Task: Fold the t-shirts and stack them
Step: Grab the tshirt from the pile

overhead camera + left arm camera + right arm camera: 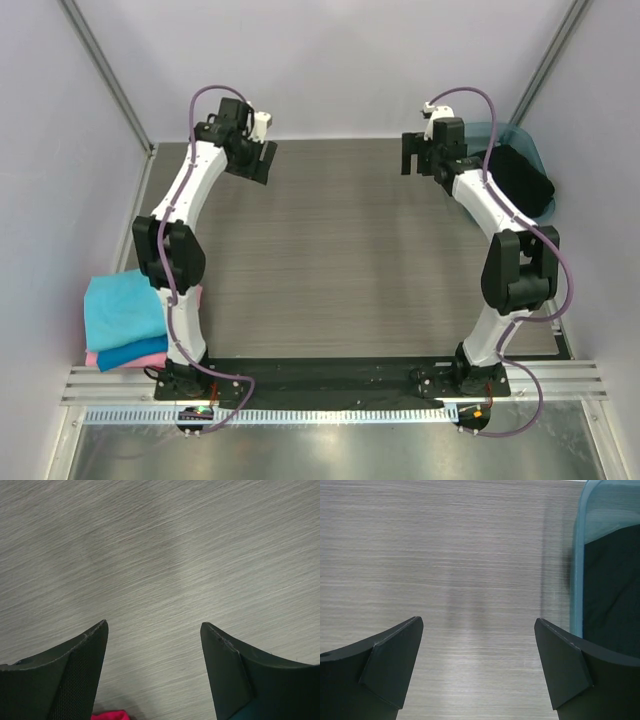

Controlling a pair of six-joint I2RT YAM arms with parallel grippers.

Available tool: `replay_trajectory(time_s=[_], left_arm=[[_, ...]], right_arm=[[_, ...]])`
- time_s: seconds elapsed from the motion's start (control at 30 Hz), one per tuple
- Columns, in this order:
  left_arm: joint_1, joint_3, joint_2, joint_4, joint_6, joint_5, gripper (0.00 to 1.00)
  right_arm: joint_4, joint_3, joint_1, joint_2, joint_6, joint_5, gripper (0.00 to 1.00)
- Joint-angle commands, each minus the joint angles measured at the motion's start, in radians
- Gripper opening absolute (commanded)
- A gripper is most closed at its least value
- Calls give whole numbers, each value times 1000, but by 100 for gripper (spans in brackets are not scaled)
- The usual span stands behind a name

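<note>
Grey wood-grain table (340,270) lies bare between the arms, and the work that remains sits in the tray (522,140), where the black tee (525,180) is heaped in a loose bundle. The stack (125,315) of folded tees, turquoise over blue over pink, rests clear across the table from the tray. We judge the main risk to be the pick itself. The right gripper (418,155) hovers just beside the tray's left wall, and a reach that comes in low could knock that wall or close on the rim along with the cloth, dragging the light tray with it. A pinch on a bunched fold could also lift the tee as a lump, which might snag on the rim or land crumpled and hard to spread. We also see the left arm (168,250) with its elbow close above the stack, so a wide swing toward the tray could brush the folded tees askew. As for the jaws, both pairs stand spread wide. Those of the right gripper hold nothing and touch nothing, with bare table between them and the tray's wall just past the right finger in the wrist view. The left gripper (255,162), well apart from the tray, is likewise spread over bare table and empty.
</note>
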Motion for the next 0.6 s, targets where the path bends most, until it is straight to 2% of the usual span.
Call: replay_trajectory(time_s=[0.0,0.13,0.23,0.43,0.57], left_arm=[[-16,48,8,38,16,3,75],[-26,78,43,34,24,-8,75],[-31,108,65,20,31,-9,75],[-34,135,104,-17,40,40,79],[-42,134,118,-31,59,41,75]], right_arm=[[38,72,-2,10,9,75,100],[-86,231,-65,100,-44,-29,100],[-112,324,-167,139,-27,-74,100],[-216,493,-323,284,-90,-66,95],[-293,555,-376,367,-139,-65,90]])
